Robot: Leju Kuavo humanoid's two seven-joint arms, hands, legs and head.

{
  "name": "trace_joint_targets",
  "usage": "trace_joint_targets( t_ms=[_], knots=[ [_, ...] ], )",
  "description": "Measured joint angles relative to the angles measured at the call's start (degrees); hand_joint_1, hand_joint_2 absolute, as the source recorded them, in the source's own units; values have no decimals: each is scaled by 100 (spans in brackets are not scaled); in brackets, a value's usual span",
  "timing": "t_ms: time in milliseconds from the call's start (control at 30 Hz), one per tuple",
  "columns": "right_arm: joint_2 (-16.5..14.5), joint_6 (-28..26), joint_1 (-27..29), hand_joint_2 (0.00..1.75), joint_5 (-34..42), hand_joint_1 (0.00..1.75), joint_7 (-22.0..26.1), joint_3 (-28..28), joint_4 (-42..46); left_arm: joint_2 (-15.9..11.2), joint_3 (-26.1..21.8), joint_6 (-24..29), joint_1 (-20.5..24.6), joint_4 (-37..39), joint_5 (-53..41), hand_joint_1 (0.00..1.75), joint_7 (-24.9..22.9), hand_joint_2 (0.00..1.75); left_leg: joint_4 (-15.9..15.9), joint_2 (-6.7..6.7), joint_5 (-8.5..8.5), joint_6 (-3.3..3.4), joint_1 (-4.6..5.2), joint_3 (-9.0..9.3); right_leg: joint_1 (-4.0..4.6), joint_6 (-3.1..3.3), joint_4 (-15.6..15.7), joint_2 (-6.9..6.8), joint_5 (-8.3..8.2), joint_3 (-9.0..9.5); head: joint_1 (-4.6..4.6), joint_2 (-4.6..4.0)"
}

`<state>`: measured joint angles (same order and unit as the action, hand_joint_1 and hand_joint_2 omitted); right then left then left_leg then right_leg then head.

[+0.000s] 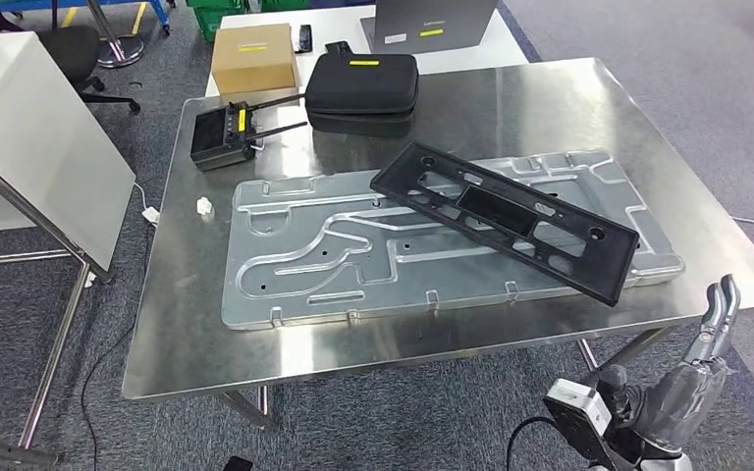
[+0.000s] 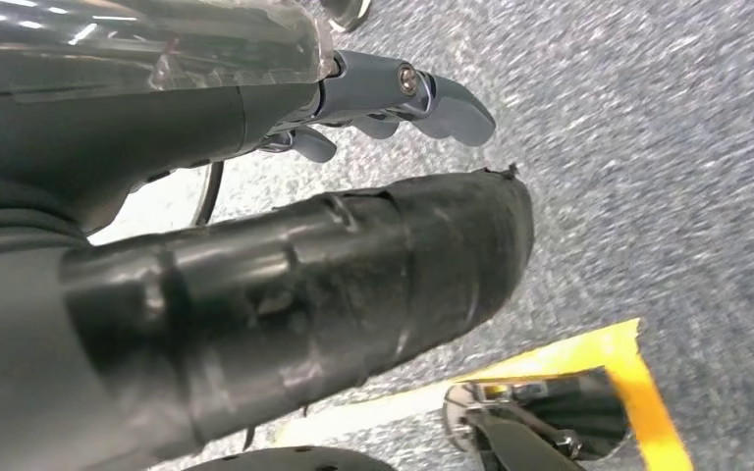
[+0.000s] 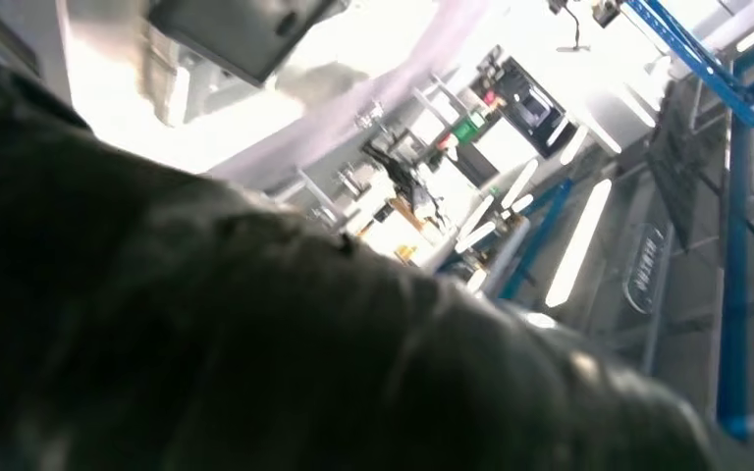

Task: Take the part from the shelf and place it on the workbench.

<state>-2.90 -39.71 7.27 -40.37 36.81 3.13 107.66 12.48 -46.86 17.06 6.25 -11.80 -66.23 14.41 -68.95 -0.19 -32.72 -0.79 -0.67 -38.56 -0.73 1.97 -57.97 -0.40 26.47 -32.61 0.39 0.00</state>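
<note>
One right hand [image 1: 704,363] hangs empty below the workbench [image 1: 550,98] edge, fingers loosely extended; the black part [image 1: 506,218] lies on the bench, well apart

Your robot's right hand [image 1: 699,368] is grey with a ribbed cover and long, shiny grey fingers [image 1: 722,299]. A white-edged box with a black cable sits at its wrist. Its left hand [image 2: 255,304] looks dark and ribbed, with a silver screw.

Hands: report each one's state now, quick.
Left hand: holds nothing, fingers partly curled; it is open.
Right hand: open, fingers extended, holding nothing.
</note>
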Motion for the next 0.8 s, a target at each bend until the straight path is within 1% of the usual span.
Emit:
trace_joint_targets(
  t_ms=[33,67,100,133,167,200,233,267,300,333,367,400,433,467,500,533,567,600,633,667,700,733,767,800],
  knots=[
    [-16,0,15,0,26,0,-11,9,-7,-4,-1,1,-2,0,0,0,0,0,-323,0,-168,-11,-2,-83,10,4,-15,-5,-32,-60,0,0],
    [-27,0,26,0,49,0,-21,15,-15,-8,-3,1,-5,0,0,0,0,0,-474,0,-229,-16,-2,-80,16,2,-35,-9,-60,-119,0,0],
    [-35,0,33,0,73,0,-34,18,-24,-11,-4,1,-7,0,0,0,0,0,-400,0,-188,-12,-2,38,19,-4,-60,-10,-85,-175,-1,0],
    [-40,0,38,0,92,0,-44,21,-34,-15,-4,1,-8,0,0,0,0,0,-99,1,-68,0,-2,273,20,-15,-86,-8,-107,-225,-1,0],
    [-46,0,41,0,111,0,-52,23,-44,-19,-5,2,-5,0,1,0,-1,0,333,0,57,23,0,570,20,-31,-114,-7,-127,-262,-2,0],
    [-51,0,44,0,138,0,-60,25,-54,-25,-5,2,2,0,3,0,-1,0,727,0,152,54,14,817,29,-53,-139,-6,-145,-289,-1,0],
    [-55,0,46,0,167,0,-63,27,-63,-30,-7,6,7,0,5,0,1,0,1004,-2,210,88,29,980,34,-80,-155,-6,-164,-304,1,0],
    [-60,0,48,0,199,0,-64,30,-74,-34,-9,10,10,0,8,0,2,0,1136,-5,228,122,45,1043,37,-113,-163,-8,-186,-311,3,0],
    [-64,0,53,0,231,0,-66,33,-85,-37,-11,14,7,0,10,0,2,0,1151,-6,248,153,62,1030,38,-149,-156,-9,-214,-314,4,0],
    [-68,0,59,0,252,0,-67,37,-95,-36,-15,18,-3,1,13,0,2,0,1165,-6,292,186,55,1015,38,-187,-143,-8,-245,-318,7,0],
    [-71,-1,69,0,267,0,-68,39,-104,-37,-18,21,-12,1,16,0,0,0,1184,5,345,219,42,1002,33,-221,-153,1,-237,-333,5,0],
    [-73,-1,80,0,277,0,-70,39,-111,-38,-21,27,-17,1,18,0,-1,0,1205,17,402,260,27,977,29,-249,-219,11,-150,-369,10,0],
    [-73,-2,90,0,284,0,-73,39,-117,-40,-24,33,-18,1,20,0,-2,0,1226,31,464,299,11,939,22,-274,-391,21,33,-440,15,0],
    [-73,-2,99,0,289,0,-76,39,-127,-42,-26,38,-17,1,19,0,-1,0,1230,45,512,326,7,890,5,-295,-676,29,291,-540,19,0],
    [-73,-2,108,0,293,0,-83,39,-139,-42,-29,42,-18,1,20,0,-1,0,1227,50,553,345,8,827,-4,-318,-1040,30,557,-653,24,0],
    [-73,-2,119,0,296,0,-89,39,-155,-42,-34,43,-26,2,22,0,-1,0,1219,54,590,347,10,767,-14,-341,-1384,30,748,-740,23,0],
    [-73,-2,132,0,301,0,-97,39,-172,-42,-41,43,-37,2,25,0,-1,0,1209,57,623,339,9,711,-24,-359,-1597,30,825,-760,23,0],
    [-73,-2,143,0,304,0,-107,39,-189,-41,-48,43,-48,2,29,0,-1,0,1194,59,649,327,8,659,-36,-371,-1603,29,788,-675,22,0],
    [-73,-2,150,0,305,0,-115,39,-202,-39,-54,43,-56,2,34,0,0,0,1173,59,670,312,4,612,-49,-375,-1372,28,663,-476,22,0],
    [-73,-2,152,0,306,0,-124,39,-211,-38,-57,43,-59,1,38,0,2,0,1145,58,685,294,1,573,-61,-370,-972,27,522,-194,23,0],
    [-73,-2,151,0,306,0,-134,39,-217,-36,-60,43,-60,1,45,0,4,0,1118,57,698,272,4,537,-60,-356,-572,29,434,71,22,0],
    [-73,-3,158,0,306,0,-141,39,-220,-35,-62,43,-59,1,51,0,7,0,1098,54,713,245,7,515,-48,-332,-279,34,361,250,22,0],
    [-73,-3,166,0,306,0,-148,39,-223,-35,-65,43,-59,0,57,0,11,0,1083,52,731,213,11,501,-31,-305,-112,39,343,336,22,0],
    [-73,-4,174,0,310,0,-155,38,-228,-34,-70,44,-57,1,62,0,14,0,1082,50,756,174,12,490,-10,-272,-84,45,342,329,20,0]
  ],
)
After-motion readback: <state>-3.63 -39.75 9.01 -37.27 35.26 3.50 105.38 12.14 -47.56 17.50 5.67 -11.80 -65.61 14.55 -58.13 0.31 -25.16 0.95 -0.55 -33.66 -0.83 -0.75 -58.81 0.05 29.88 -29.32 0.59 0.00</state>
